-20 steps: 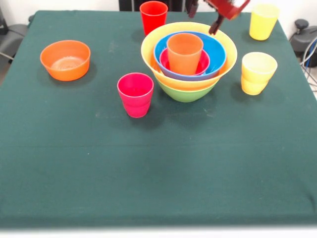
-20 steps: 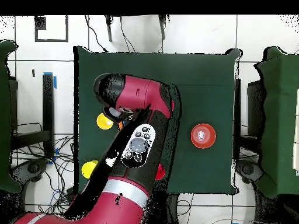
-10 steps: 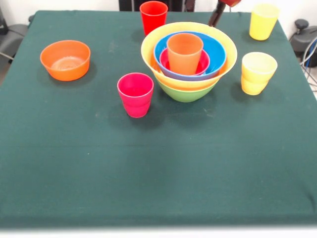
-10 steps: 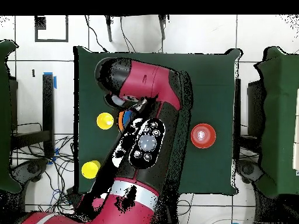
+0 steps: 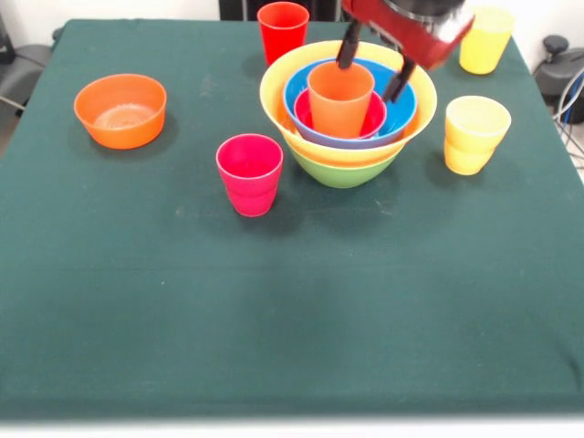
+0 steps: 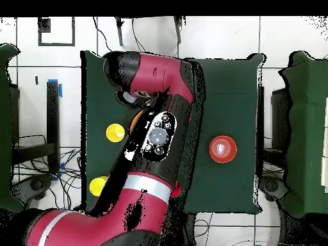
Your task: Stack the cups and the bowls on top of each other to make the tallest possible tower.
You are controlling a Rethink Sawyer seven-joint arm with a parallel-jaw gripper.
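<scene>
The tower stands at the back middle of the table: a green bowl (image 5: 342, 170) as base, then a wide yellow bowl (image 5: 274, 91), a blue bowl (image 5: 402, 99), a magenta-pink bowl (image 5: 375, 116) and an orange cup (image 5: 340, 97) upright inside. My gripper (image 5: 373, 66) hangs open just over the tower's far right side. One dark finger is behind the orange cup's rim and the other is to its right over the blue bowl, with nothing between them. In the overhead view the arm (image 6: 157, 138) hides both tower and gripper.
Loose on the cloth are an orange bowl (image 5: 120, 110) at the left, a magenta-pink cup (image 5: 249, 173) in front of the tower, a red cup (image 5: 283, 31) behind it, and two yellow cups (image 5: 475, 134) (image 5: 485, 38) at the right.
The gripper has come forward and moved left, from beside the tower's far right to over the bowls at the orange cup. The cups and bowls have not moved.
</scene>
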